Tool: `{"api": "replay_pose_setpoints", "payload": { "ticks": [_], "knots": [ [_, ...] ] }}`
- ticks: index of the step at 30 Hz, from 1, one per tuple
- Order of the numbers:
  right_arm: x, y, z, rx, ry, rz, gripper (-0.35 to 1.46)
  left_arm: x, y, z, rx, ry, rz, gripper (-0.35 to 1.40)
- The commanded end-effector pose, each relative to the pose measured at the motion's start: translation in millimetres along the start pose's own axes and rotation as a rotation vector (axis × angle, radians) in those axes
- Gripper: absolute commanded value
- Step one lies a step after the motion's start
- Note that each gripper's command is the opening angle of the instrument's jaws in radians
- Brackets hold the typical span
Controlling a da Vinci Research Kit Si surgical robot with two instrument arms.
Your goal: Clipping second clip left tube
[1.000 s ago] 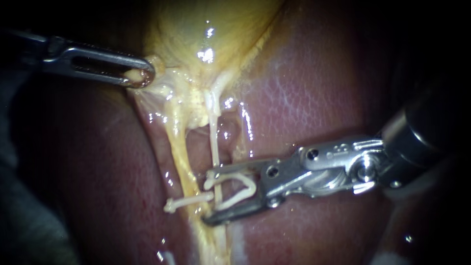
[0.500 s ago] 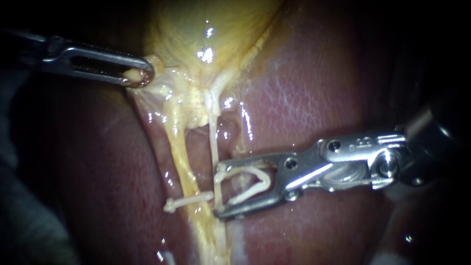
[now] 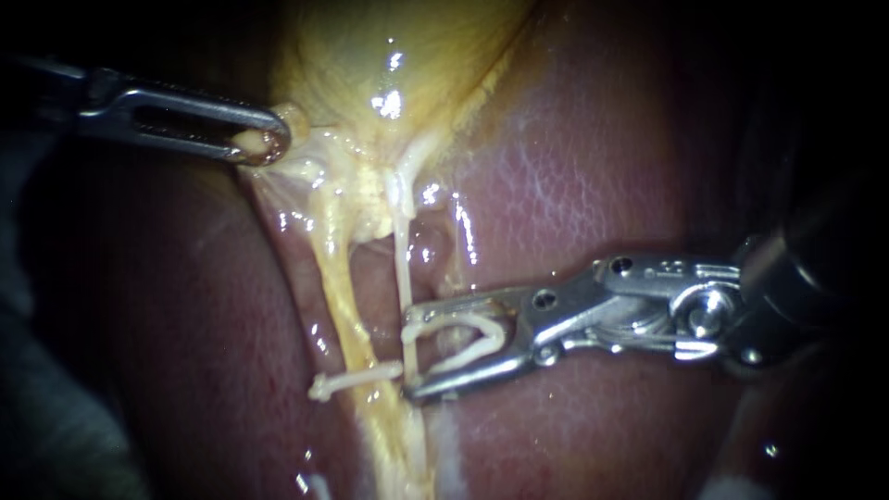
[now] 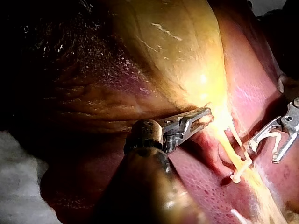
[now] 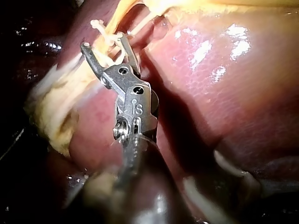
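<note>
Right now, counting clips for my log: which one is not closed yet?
The clip held in the right tool, its legs spread; the other clip lies shut across the yellow tube.

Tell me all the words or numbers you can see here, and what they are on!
Right instrument: the engraved letters "IS" on its metal head.
Left instrument: no writing shows.
Liver, gallbladder, placed clip, loaded clip: no words, numbers or signs.
</note>
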Motion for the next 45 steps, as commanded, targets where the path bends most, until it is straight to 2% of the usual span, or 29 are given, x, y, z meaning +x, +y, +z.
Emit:
{"api": "replay_pose_setpoints", "payload": {
  "ticks": [1, 9, 18, 23, 38, 45],
  "knots": [
    [-0.1, 0.3, 0.5, -0.003, 0.000, 0.016, 0.49, 0.0, 0.0, 0.0, 0.000, 0.000, 0.000, -0.35],
    [-0.8, 1.9, 2.0, -0.017, 0.002, 0.057, 0.49, 0.0, 0.1, 0.0, 0.000, 0.000, 0.000, -0.35],
    [-2.6, 4.2, 2.8, -0.029, 0.002, 0.104, 0.49, 0.0, 0.1, 0.0, 0.000, 0.000, 0.000, -0.35],
    [-2.9, 5.1, 3.2, -0.034, 0.003, 0.126, 0.49, 0.0, 0.1, 0.0, 0.001, 0.000, 0.000, -0.35],
    [-1.8, 4.8, 5.7, -0.008, 0.052, 0.189, 0.49, 0.0, 0.1, 0.0, 0.001, 0.001, 0.000, -0.35],
    [-1.1, 3.6, 7.7, 0.032, 0.061, 0.182, 0.49, -0.1, 0.1, 0.0, 0.001, 0.001, -0.001, -0.35]
  ]
}}
